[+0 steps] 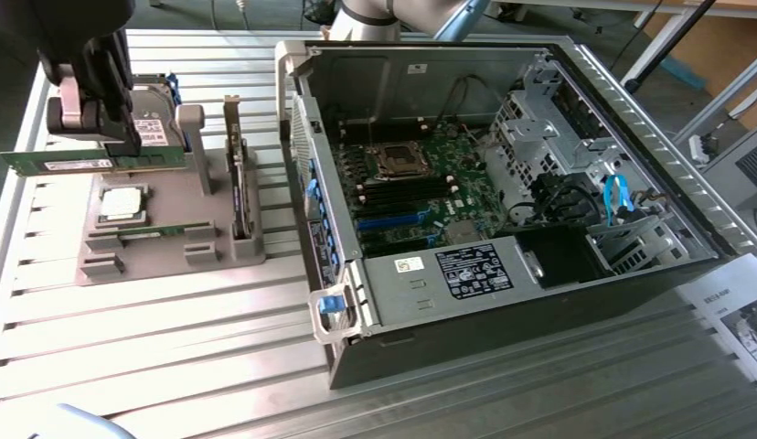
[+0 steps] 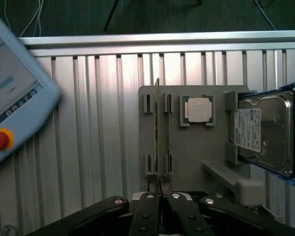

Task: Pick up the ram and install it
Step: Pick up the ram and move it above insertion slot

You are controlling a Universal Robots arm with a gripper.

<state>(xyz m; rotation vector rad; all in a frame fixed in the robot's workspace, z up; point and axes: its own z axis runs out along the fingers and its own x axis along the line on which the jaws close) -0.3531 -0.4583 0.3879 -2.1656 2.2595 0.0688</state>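
One of the task's two stages appears complete. The gripper [image 1: 120, 144] is clamped on the ram [image 1: 61, 163], which hangs level above the grey holder [image 1: 171, 233] at the exterior view's left, apparently clear of its slots. Seen from the wrist, the ram [image 2: 157, 123] stands edge-on between the closed fingertips [image 2: 150, 191]. Installation is not yet done: the open computer case [image 1: 476, 302] and its motherboard [image 1: 415, 183] lie well apart.

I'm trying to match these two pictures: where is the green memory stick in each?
Exterior view: the ram at the exterior view's far left, above the grey holder.
Wrist view: the ram edge-on, clamped in the tool, over that holder.
Shared landmark: the silver processor chip.
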